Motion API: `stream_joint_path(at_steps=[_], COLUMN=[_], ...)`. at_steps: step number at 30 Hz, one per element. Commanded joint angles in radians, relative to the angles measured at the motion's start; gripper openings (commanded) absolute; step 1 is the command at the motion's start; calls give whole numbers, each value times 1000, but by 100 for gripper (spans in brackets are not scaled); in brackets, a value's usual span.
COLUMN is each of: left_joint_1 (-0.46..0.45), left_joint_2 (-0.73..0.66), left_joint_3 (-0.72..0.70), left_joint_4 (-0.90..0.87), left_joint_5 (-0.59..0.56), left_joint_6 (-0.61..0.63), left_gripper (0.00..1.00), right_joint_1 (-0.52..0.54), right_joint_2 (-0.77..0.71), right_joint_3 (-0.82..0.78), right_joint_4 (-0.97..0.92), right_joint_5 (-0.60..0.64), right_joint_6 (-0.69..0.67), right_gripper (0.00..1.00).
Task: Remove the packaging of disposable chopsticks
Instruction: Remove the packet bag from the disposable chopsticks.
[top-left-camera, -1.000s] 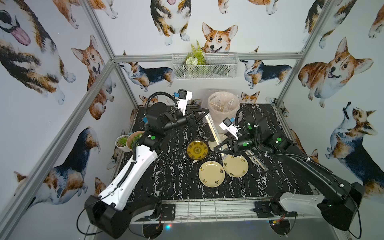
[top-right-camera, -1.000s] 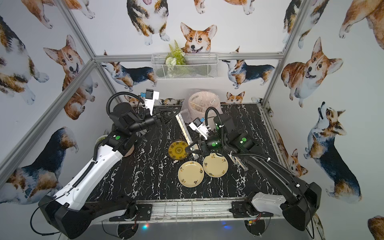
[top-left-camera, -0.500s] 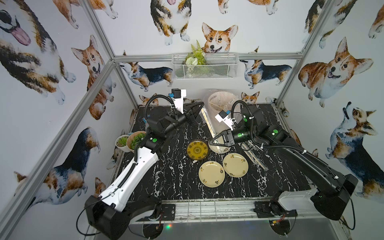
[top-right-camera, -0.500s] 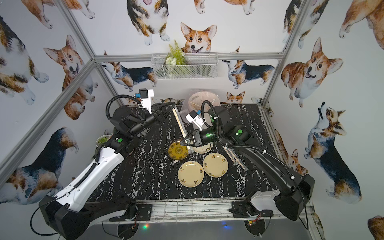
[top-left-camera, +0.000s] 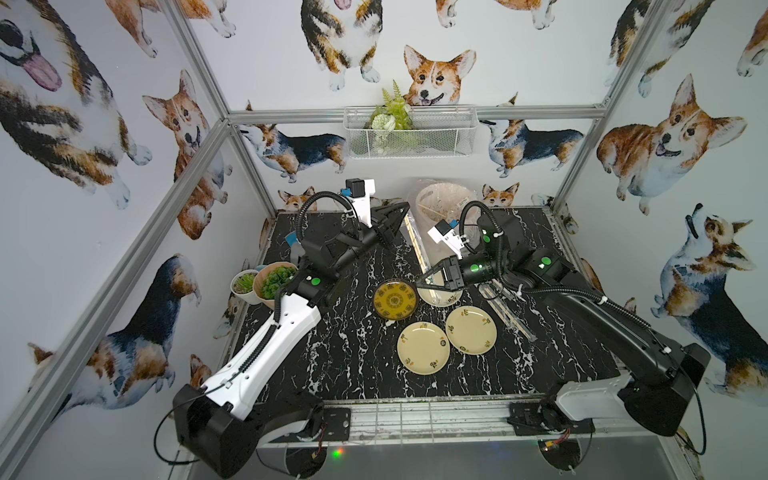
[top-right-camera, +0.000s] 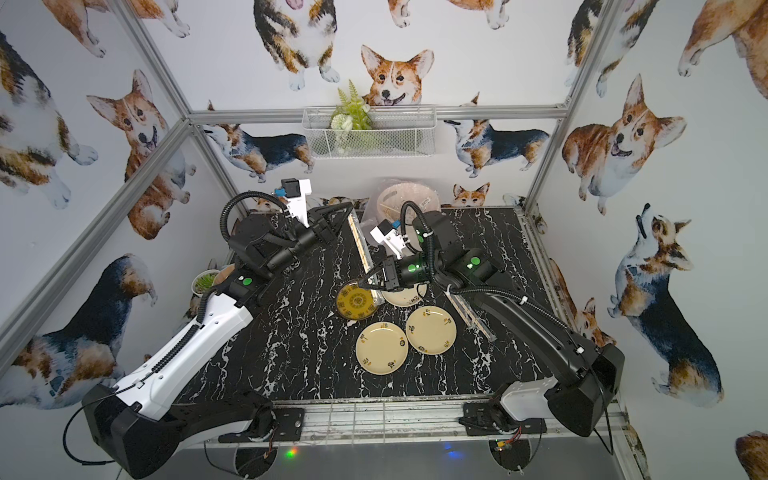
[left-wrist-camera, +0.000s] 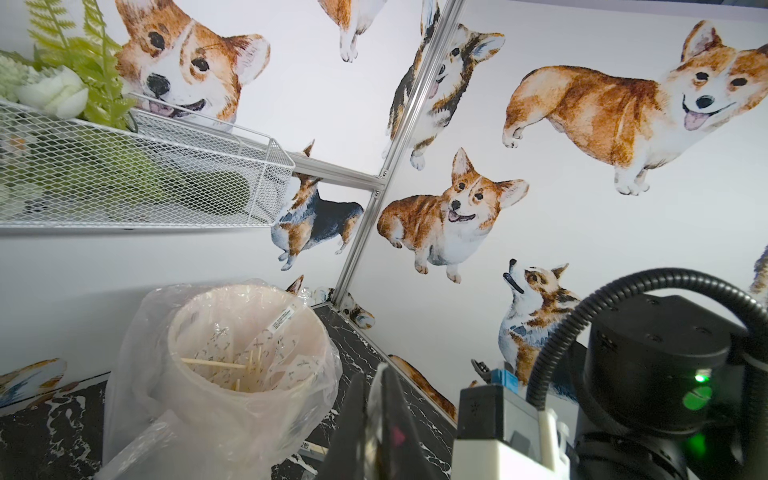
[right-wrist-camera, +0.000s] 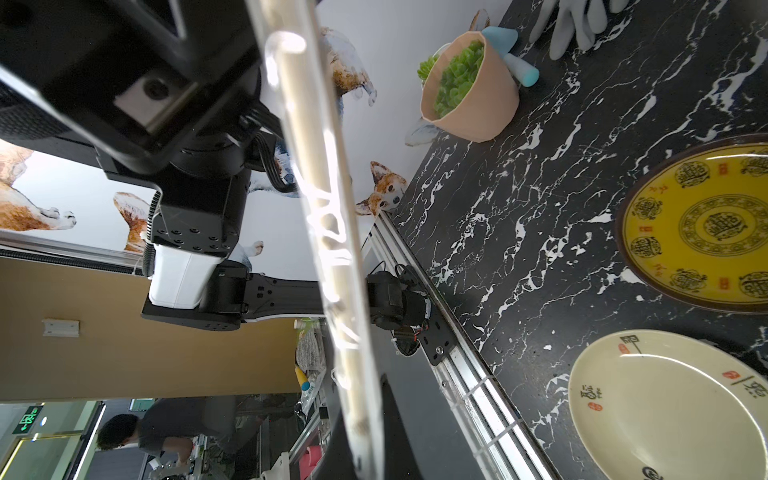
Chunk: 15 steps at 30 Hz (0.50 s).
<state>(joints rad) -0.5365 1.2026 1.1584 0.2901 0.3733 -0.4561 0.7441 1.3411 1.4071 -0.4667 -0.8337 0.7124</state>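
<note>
Stretching one wrapped pair slantwise above the worktop (top-left-camera: 353, 340), end to end between two pincers. Clenches the left pincer (top-left-camera: 405, 208) on the far end of the packaging (top-left-camera: 417, 243), near the lined bin (top-left-camera: 446, 189) at the back. Shows, in the left wrist view, crinkly clear film squeezed between the dark fingers (left-wrist-camera: 347, 428). Clenches the right pincer (top-left-camera: 419, 282) just as tightly on the near end. Places that pincer, in both top views, over the spot where a yellow patterned plate (top-left-camera: 395, 299) lies just beside a white plate (top-left-camera: 451, 297). Reveals, in the right wrist view, the disposable chopsticks (right-wrist-camera: 300, 124) inside the glossy sleeve, pale and straight, running down into the closed fingertips. Inside the bin, loose bare sticks (left-wrist-camera: 216, 365) among bits of clear film. Nearer the front edge, a cream plate (top-left-camera: 424, 348) just beside a second cream plate (top-left-camera: 471, 330). Under the right arm, more sleeved pairs (top-left-camera: 509, 311) lying flat on the worktop, well apart from either pincer. At the left edge, potted succulents (top-left-camera: 274, 282). High on the back wall, a wire basket (top-left-camera: 409, 141) with greenery.
</note>
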Motion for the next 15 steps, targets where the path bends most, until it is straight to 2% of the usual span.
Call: stream_joint_path(at_steps=[1, 4, 8, 9, 10, 11, 15], left_joint_1=[-22, -20, -9, -4, 2, 10, 54], left_joint_2=[5, 8, 29, 36, 43, 49, 66], left_joint_3=[1, 11, 55, 64, 78, 89, 112], left_joint_4=[-152, -177, -196, -198, -201, -201, -178], left_joint_5=[172, 152, 195, 205, 222, 230, 304], left_joint_6=[113, 124, 115, 107, 97, 81, 10], left_gripper=[0, 0, 0, 12, 33, 39, 42], right_joint_1=[-4, 11, 12, 12, 12, 12, 13], right_joint_2=[13, 8, -11, -16, -22, -29, -56], right_joint_3=[33, 49, 5, -9, -24, -37, -77], right_joint_4=[364, 315, 290, 295, 289, 278, 219], right_joint_5=[56, 23, -36, -58, -74, -83, -95], right_joint_6=[158, 109, 81, 80, 72, 59, 13], right_gripper=[0, 0, 0, 0, 0, 0, 0])
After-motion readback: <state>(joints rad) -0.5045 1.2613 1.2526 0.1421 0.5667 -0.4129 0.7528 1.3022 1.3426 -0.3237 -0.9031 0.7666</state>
